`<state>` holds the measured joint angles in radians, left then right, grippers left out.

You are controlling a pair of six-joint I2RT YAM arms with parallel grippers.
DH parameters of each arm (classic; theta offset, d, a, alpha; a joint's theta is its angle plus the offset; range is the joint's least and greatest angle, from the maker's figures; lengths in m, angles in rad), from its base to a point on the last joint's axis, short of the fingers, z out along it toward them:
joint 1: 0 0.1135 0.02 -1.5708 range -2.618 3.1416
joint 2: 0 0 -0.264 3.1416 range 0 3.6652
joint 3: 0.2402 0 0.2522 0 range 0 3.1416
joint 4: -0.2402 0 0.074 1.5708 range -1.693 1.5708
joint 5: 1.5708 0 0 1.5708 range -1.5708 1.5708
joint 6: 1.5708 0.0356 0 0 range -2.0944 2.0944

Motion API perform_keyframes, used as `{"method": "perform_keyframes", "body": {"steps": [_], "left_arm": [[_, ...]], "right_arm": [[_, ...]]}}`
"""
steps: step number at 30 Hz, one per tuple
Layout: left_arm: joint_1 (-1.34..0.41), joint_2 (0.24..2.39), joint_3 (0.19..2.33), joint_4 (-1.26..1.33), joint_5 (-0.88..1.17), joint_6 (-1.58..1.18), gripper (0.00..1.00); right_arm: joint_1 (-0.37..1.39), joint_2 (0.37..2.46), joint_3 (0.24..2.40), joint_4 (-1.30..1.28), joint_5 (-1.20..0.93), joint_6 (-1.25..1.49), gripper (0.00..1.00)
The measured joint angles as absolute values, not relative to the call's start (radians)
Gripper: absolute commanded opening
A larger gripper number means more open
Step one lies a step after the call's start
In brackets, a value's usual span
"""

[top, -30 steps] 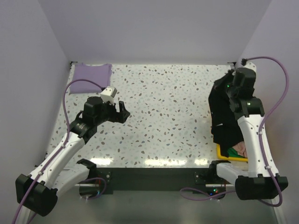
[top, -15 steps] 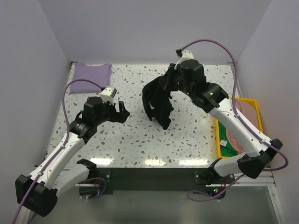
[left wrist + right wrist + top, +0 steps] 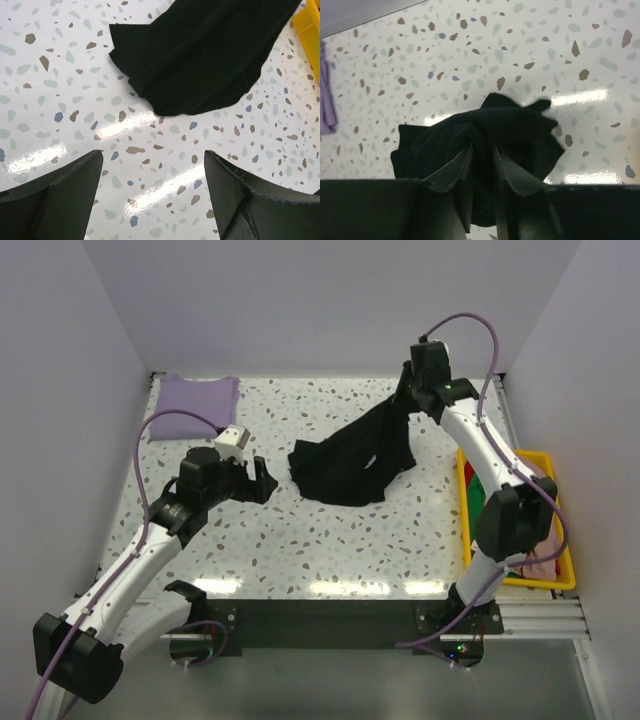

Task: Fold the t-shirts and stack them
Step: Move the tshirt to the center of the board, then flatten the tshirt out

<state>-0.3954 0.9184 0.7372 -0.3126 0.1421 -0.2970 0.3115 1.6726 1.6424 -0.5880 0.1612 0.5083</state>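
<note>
Right gripper (image 3: pixel 413 390) sits at the upper right of the overhead view, its fingers (image 3: pixel 454 170) nearly pressed together and pinching a bunch of the black t-shirt (image 3: pixel 345 462). From there the cloth slopes down toward the middle of the speckled table (image 3: pixel 330 550), where most of the shirt lies rumpled. The lavender t-shirt (image 3: pixel 192 405) lies flat in the upper left corner, well apart from the black one. The yellow bin (image 3: pixel 520 454) stands at the right edge with some green cloth (image 3: pixel 477 490) and pink cloth (image 3: pixel 545 562) showing inside. My left gripper (image 3: pixel 255 480) hovers left of centre, spread wide and empty, with the shirt's near edge just ahead of it in its wrist view.

I judge this step to be spreading the black shirt flat before any fold. To do it well I would keep the pinch, bring the left gripper onto the loose edge nearest it, and draw the two ends apart low over the table so the cloth settles without creases.

I cannot tell which part of the shirt the right gripper holds; collar, sleeves and hem are lost in dark folds. The right arm covers much of the bin, so how many shirts it holds is unclear.
</note>
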Motion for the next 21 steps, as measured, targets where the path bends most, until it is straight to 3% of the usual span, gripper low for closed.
{"method": "perform_keyframes", "body": {"steps": [4,5,15,21], "left_arm": [[-0.395,0.929,0.737,-0.312,0.142,-0.309,0.87],[-0.395,0.933,0.737,-0.312,0.143,-0.316,0.87],[-0.395,1.038,0.695,-0.254,0.195,-0.431,0.86],[-0.395,1.242,0.710,-0.174,0.195,-0.508,0.85]], "right_arm": [[0.286,1.814,1.731,-0.620,0.154,0.472,0.52],[0.291,1.814,1.709,-0.624,0.144,0.471,0.54],[0.461,1.454,1.119,-0.518,0.194,0.528,0.56],[0.518,1.470,0.980,-0.455,0.197,0.582,0.57]]}}
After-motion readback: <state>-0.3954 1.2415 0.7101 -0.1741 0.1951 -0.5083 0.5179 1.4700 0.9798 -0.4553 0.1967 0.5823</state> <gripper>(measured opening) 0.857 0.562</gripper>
